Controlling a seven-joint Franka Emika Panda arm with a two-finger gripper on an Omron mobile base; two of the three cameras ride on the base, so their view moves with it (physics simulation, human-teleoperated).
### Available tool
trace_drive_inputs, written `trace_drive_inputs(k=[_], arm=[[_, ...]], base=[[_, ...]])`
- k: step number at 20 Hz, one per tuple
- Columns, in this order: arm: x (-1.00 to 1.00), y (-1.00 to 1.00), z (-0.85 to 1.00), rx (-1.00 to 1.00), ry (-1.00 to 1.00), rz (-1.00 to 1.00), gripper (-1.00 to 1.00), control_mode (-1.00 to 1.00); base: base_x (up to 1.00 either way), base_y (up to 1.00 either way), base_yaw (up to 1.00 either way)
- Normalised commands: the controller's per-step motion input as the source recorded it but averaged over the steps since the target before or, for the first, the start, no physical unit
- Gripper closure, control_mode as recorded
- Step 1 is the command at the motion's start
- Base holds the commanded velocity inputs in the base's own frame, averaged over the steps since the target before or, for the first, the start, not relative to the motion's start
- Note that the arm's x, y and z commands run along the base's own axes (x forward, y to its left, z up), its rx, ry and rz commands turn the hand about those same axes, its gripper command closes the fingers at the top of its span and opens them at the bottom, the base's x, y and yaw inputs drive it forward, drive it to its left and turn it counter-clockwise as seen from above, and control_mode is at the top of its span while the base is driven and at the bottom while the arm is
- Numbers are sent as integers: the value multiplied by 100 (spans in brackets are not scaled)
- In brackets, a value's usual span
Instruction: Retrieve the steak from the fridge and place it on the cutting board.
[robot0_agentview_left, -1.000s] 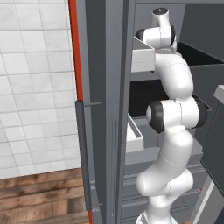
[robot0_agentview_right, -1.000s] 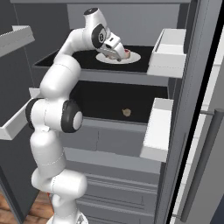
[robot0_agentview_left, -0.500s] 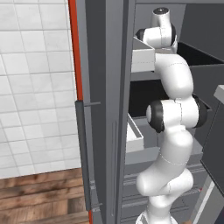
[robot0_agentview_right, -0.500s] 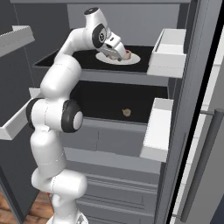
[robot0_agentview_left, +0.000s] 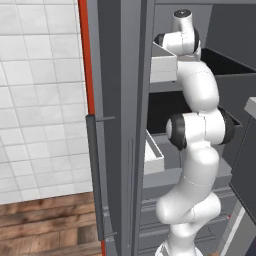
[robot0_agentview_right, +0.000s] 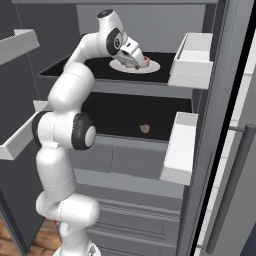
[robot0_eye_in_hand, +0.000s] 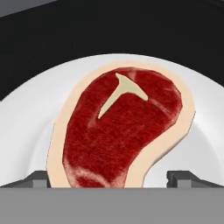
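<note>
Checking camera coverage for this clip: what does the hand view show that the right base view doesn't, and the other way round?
Hand view alone: the pale T-shaped bone mark in the steak, most of its fat rim, and the two finger tips at either side of its near end, apart.

Right base view alone: the arm reaching into the fridge, the white door bins, the small brown item on the lower shelf, the drawers.

Both: the steak lying on the white plate on the dark upper shelf, with the pincer at it.
</note>
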Motion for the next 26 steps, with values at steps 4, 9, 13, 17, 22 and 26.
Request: trace_drive_inputs(k=[4, 9, 13, 17, 22, 26], arm=[[10, 0, 0, 0, 0, 0, -100, -100], [0, 0, 0, 0, 0, 0, 100, -100], [0, 0, 0, 0, 0, 0, 100, -100], [0, 0, 0, 0, 0, 0, 100, -100], [-3, 0, 0, 0, 0, 1, 100, -100], [-36, 0, 11, 0, -3, 7, 100, -100]], base=[[0, 0, 0], [0, 0, 0], [0, 0, 0], [0, 0, 0], [0, 0, 0], [0, 0, 0]])
